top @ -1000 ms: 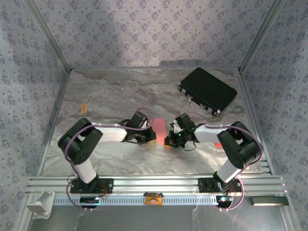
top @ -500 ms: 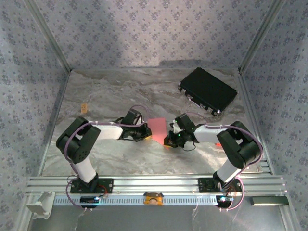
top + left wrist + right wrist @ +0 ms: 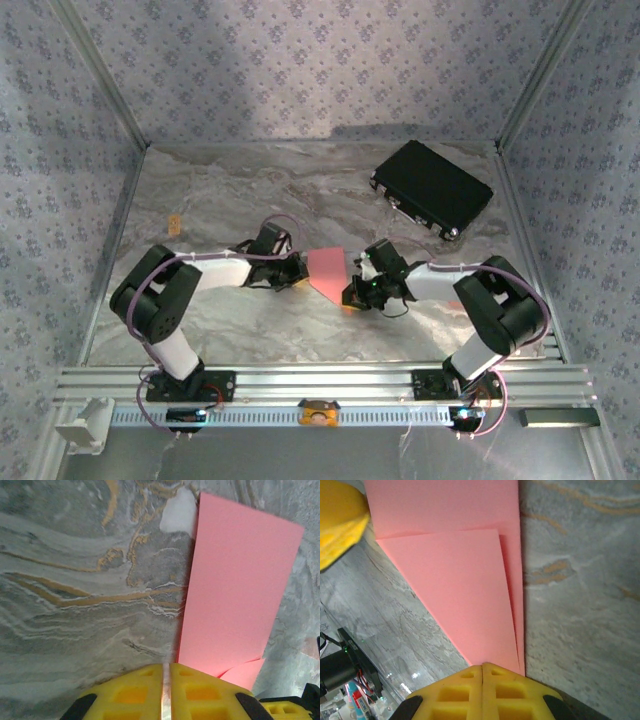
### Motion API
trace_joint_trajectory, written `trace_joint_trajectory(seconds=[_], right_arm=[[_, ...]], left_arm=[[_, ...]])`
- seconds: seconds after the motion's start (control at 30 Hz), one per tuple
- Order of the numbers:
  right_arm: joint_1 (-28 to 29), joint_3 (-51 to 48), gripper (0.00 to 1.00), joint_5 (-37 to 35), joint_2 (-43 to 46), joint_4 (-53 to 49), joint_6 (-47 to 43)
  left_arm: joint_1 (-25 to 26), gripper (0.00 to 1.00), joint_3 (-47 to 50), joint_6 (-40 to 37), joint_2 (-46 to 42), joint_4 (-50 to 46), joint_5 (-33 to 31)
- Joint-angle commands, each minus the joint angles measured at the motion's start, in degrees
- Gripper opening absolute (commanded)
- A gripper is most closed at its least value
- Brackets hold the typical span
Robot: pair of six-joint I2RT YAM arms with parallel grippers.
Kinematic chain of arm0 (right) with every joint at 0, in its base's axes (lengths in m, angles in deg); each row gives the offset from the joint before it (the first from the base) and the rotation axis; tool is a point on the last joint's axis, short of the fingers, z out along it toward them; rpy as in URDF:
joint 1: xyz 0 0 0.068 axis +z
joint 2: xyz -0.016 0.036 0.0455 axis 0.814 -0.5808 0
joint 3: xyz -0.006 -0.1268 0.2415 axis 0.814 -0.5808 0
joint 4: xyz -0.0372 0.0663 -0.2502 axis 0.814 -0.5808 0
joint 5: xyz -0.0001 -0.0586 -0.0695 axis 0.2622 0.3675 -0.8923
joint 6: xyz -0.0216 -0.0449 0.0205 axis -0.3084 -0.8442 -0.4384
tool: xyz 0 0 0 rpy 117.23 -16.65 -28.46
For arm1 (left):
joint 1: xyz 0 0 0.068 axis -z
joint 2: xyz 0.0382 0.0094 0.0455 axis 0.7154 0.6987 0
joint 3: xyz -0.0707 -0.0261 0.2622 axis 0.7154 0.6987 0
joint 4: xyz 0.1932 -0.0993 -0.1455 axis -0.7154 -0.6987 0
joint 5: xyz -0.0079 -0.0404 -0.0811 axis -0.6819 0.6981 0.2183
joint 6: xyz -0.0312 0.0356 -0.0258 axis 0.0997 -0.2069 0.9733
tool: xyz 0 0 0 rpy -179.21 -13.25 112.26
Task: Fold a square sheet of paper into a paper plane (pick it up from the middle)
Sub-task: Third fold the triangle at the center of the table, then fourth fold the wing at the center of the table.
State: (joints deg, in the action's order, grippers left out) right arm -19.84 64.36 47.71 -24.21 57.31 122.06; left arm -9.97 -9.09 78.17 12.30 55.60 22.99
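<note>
Left gripper [image 3: 296, 276] is low on the table [image 3: 220, 200], at the left edge of the pink sheet [image 3: 328, 266]. On the left wrist cam its yellow fingers are pressed together with only a slit between them, and the sheet's edge runs right up to that slit. I can't tell if it's nipping the edge or just sitting beside it.

The sheet lies flat mid-table between the two arms. One corner flap is folded in on a diagonal, so the near end comes to a point.

Right gripper [image 3: 352, 296] is fully closed at that near point. Pinning or pinching, I can't tell.

Black case [image 3: 432, 188] is far right at the back, well apart.

Step, my read: early nose fold, first flap down, nowhere near a plane. The next move needs the point kept anchored while the left side creases the fold or takes the other corner. Thin paper will slide easily.

Versus a second ago: the left gripper sat over the sheet's left part and has since backed off to the edge, so more pink shows. Right gripper and case haven't moved.
</note>
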Motion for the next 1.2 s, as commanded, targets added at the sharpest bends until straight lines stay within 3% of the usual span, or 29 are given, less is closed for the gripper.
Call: trace_joint_trajectory(seconds=[0.0, 0.1, 0.17, 0.4, 0.57, 1.03, 1.17], right_arm=[[0.6, -1.4, 0.0, -0.6, 1.7, -3.9, 0.4], [0.7, -0.8, 0.0, -1.3, 5.1, -4.5, 0.5], [0.4, -0.1, 0.06, -2.5, 8.2, -5.7, -0.9], [-4.2, 0.6, 0.25, -15.5, 16.3, -10.1, -7.1], [-6.1, 0.1, 0.33, -14.5, 15.0, -4.6, -7.4], [-6.3, 2.8, 0.35, -5.9, 4.5, 1.5, -10.0], [-6.1, 3.4, 0.4, -5.5, 3.1, 1.5, -10.8]], left_arm=[[-0.3, 0.12, 1.4, 0.0, -3.9, -1.7, -2.7], [-0.3, 0.14, 2.4, 0.0, -5.7, -0.6, -3.1], [-0.1, 0.14, 2.8, -0.2, -6.9, 0.4, -3.1], [-0.1, 0.28, 4.1, -1.7, -11.3, 0.5, -6.2], [-0.2, 0.46, 5.4, -2.6, -14.2, 1.6, -8.4], [-0.1, 0.48, 9.2, -2.6, -17.7, 5.5, -14.2], [-0.3, 0.49, 9.0, -1.5, -16.7, 5.4, -11.9]])
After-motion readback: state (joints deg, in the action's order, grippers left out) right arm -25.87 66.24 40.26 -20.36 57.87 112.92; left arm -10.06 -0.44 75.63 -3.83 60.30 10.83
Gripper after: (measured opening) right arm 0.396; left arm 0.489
